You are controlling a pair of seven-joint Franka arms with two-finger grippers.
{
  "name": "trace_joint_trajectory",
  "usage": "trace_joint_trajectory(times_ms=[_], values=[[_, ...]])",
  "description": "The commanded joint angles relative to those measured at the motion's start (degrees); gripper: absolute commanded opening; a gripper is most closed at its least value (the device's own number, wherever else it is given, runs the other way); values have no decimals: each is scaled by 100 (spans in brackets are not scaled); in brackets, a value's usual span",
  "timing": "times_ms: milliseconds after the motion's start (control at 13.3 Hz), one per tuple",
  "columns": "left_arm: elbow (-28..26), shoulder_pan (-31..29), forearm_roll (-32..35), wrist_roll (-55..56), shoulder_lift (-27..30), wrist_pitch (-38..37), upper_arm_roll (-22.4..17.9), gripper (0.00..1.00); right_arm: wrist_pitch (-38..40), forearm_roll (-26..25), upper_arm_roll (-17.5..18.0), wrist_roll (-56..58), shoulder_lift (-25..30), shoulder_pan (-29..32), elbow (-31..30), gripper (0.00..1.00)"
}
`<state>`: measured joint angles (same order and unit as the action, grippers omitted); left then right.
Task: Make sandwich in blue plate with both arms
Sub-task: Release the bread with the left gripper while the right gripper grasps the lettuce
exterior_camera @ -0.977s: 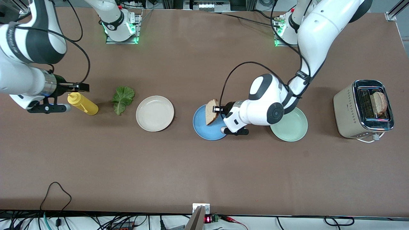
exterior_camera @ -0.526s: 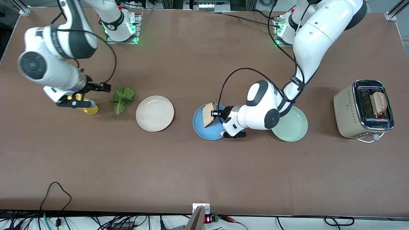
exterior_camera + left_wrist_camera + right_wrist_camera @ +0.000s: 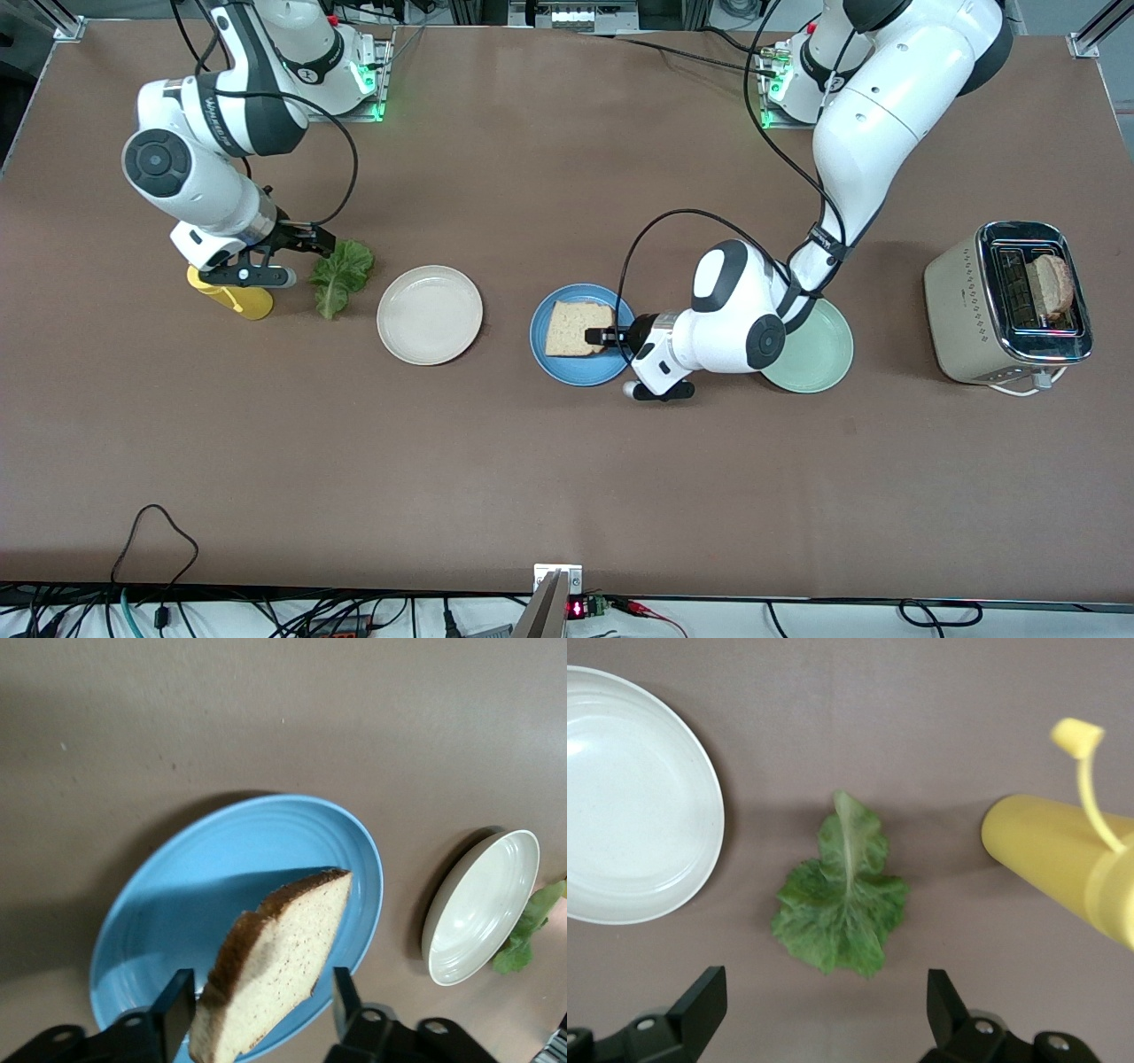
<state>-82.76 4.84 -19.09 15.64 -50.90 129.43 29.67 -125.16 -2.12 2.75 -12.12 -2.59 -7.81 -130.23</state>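
Note:
One bread slice (image 3: 574, 328) is tilted over the blue plate (image 3: 576, 372). My left gripper (image 3: 594, 337) is low at the plate's edge, toward the left arm's end. Its fingers are open on either side of the slice (image 3: 283, 948), with a gap showing over the plate (image 3: 204, 877). The green lettuce leaf (image 3: 341, 273) lies on the table toward the right arm's end. My right gripper (image 3: 323, 243) is open and empty well above it, the leaf (image 3: 843, 904) lying ahead of the fingers. A second bread slice (image 3: 1052, 283) stands in the toaster (image 3: 974, 306).
A cream-white plate (image 3: 430, 315) sits between the lettuce and the blue plate. A mint-green plate (image 3: 819, 359) lies under the left arm's wrist. A yellow squeeze bottle (image 3: 235, 301) lies beside the lettuce, under the right arm's wrist, and shows in the right wrist view (image 3: 1054, 850).
The left gripper lowered the tilted bread slice toward the blue plate and began to open. The right arm swung from over the yellow bottle to the lettuce leaf.

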Motion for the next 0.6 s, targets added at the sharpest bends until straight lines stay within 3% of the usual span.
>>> trace_joint_trajectory(times_ms=[0,225,526], values=[[84,-246,125,-307,18,-32,-41,100,-718,-26,-20,-45,-284,-54,-257,100],[40,-405,290,-342,324,-76,-119,100,-1492,-43,-28,-10,-837,-10,-319,100],[49,-694,1800,-342,983,-794,-164,100,-1986,-61,-72,69,-1287,34,-302,100]])
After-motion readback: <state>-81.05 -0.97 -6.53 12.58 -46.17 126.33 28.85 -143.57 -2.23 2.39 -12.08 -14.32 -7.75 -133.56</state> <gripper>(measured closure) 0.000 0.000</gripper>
